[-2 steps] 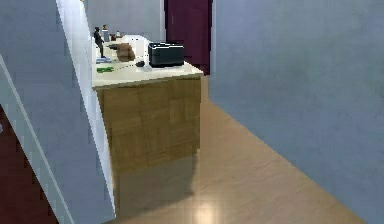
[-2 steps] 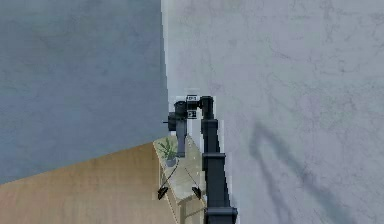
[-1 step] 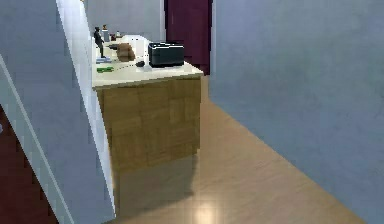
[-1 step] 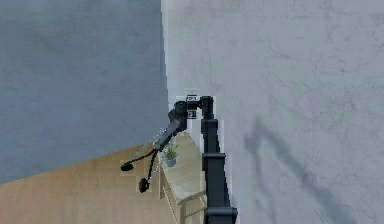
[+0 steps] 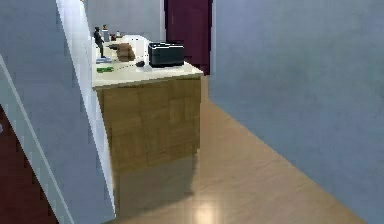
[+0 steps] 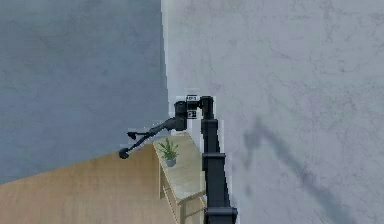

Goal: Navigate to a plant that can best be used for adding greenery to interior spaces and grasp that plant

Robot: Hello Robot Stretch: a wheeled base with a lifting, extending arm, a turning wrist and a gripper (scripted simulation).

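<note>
Since the plant [image 6: 168,151] stands on the small wooden surface [image 6: 188,180] just below my gripper [image 6: 127,144], I judge the step in hand is the grasp itself, not more driving. Fingertips look to overshoot: they poke past the pot, out over the floor [image 6: 70,190] beyond the surface's edge. The leaves lie under the finger shafts, nearer the gripper's body. Can't tell from this angle whether I'm over, beside or touching the plant. Can't tell whether the gripper has anything in it either; the pot looks seated on the surface.

My call:
- Nudge base or wrist so the pot lands between the fingers, not behind the tips.
- Drop to pot level. Leaves will likely slip; the pot is the solid part.
- Descend slowly. The pot is small and near the edge, so a side bump could tip it or push it off.
- The wall [image 6: 290,90] is close beyond the arm [image 6: 212,165], so no wide swings.
- Lift straight up once held.
</note>
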